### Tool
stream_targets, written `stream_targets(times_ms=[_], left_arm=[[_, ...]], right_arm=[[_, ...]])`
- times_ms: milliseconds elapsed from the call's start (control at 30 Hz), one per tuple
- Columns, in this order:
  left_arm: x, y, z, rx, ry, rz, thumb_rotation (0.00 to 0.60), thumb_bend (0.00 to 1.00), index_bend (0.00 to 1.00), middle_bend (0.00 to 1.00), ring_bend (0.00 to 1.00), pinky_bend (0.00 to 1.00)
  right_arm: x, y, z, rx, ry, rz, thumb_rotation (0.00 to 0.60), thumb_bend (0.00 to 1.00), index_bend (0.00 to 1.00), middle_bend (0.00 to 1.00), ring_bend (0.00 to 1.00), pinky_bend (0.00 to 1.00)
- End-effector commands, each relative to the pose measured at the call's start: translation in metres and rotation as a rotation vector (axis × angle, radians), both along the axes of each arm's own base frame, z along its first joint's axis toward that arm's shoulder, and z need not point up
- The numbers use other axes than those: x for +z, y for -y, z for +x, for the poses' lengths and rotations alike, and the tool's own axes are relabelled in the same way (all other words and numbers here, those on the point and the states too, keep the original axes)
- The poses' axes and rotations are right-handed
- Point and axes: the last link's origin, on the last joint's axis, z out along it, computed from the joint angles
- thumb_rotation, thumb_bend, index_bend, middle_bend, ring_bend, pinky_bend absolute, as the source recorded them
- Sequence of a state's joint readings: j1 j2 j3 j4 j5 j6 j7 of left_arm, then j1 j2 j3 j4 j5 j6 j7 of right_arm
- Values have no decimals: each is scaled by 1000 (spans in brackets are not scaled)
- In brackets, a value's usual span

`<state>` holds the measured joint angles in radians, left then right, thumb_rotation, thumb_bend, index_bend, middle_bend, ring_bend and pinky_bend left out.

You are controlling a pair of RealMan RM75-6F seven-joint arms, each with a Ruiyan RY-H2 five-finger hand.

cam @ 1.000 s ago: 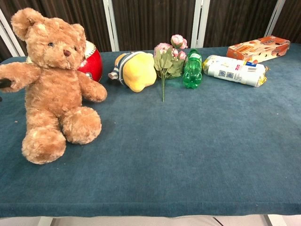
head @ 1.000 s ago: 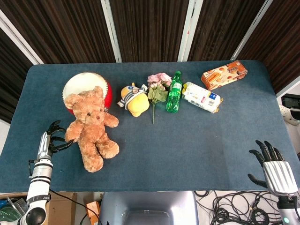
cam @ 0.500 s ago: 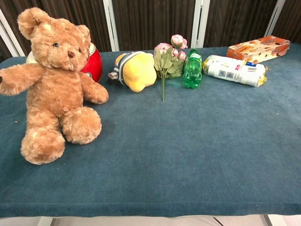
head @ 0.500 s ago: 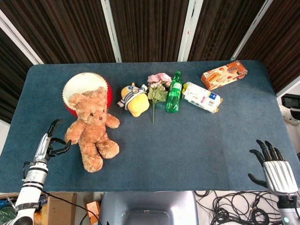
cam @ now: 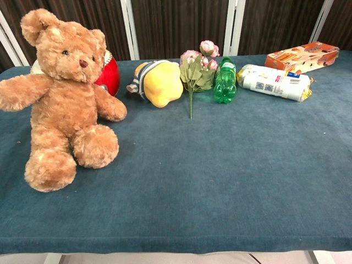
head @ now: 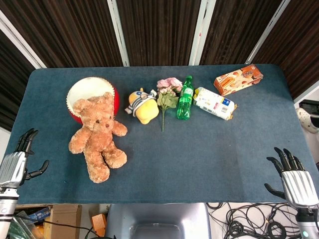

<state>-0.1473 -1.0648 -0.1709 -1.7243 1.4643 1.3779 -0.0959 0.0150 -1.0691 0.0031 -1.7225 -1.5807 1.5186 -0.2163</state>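
1. The surface (head: 199,159) is covered in dark blue cloth.
2. Dark brown ribbed panels (head: 159,30), divided by pale metal strips (head: 119,32), are seen behind it.
3. Tangled black cables (head: 244,221) are noted on the floor below.

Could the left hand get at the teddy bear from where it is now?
Probably yes. The left hand hangs open above the table's left end, and only bare blue cloth lies between it and the teddy bear, whose near arm points toward it.

Blue table (head: 209,154) bears teddy bear (head: 98,135), drum (head: 84,89), bottle (head: 185,98).
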Motion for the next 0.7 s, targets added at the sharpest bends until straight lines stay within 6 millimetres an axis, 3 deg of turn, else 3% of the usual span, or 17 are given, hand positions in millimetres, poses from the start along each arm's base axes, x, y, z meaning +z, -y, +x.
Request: stream_targets(times_ms=[33, 233, 467, 700], left_arm=[[3, 35, -21, -132, -370, 54, 600, 319, 74, 0, 0, 369], [0, 56, -33, -40, -491, 36, 600, 315, 130, 33, 45, 346], [-3, 56, -31, 1, -578, 3, 600, 315, 157, 95, 65, 331], [-5, 54, -26, 16, -557, -10, 600, 314, 159, 137, 79, 328]], right_arm=[[3, -4, -2, -15, -52, 2, 600, 35, 235, 49, 26, 189], [5, -8, -1, -59, -113, -11, 600, 34, 147, 25, 26, 190], [4, -7, -1, -83, -116, -11, 600, 34, 123, 25, 26, 190], [3, -6, -1, -93, -104, -8, 600, 34, 122, 25, 26, 191]])
